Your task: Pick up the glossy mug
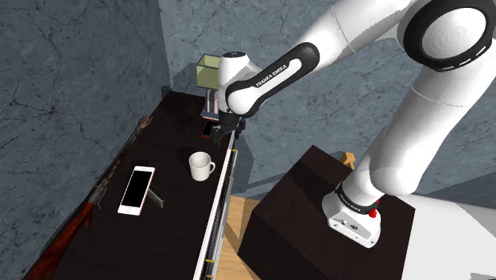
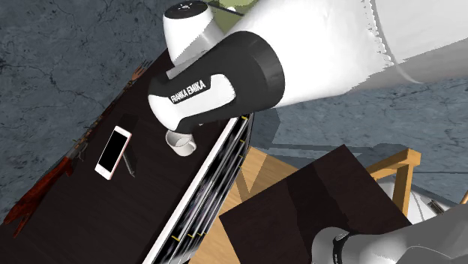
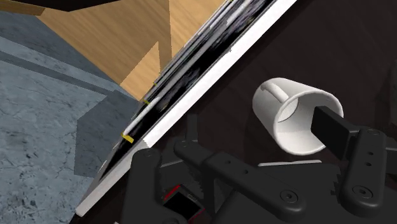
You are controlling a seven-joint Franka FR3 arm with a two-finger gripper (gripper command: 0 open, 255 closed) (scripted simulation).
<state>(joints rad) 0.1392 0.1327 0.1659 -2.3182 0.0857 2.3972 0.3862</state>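
The mug is a plain white cylinder with a smooth, shiny skin and a looped handle. We see it standing upright, mouth up, on the dark, matte table, close to the table's long white edge strip.

Taking the mug as our mark:
- A flat white phone with a black screen lies on the table near it, on the side away from the white strip.
- A slim dark pen lies just beside the phone.
- An olive-green open box sits well beyond the mug, at the table's far end.
- A rough blue-grey stone-like wall rises behind the table.
- Pale wooden floor shows below the strip.

In the second exterior view the arm's black-and-white link covers the mug's upper part.

The black hand hangs over the table between the mug and the green box, apart from the mug. In the wrist view, a black part of it crosses the mug's mouth. It holds nothing that we can see. We cannot tell whether it is released or clenched.
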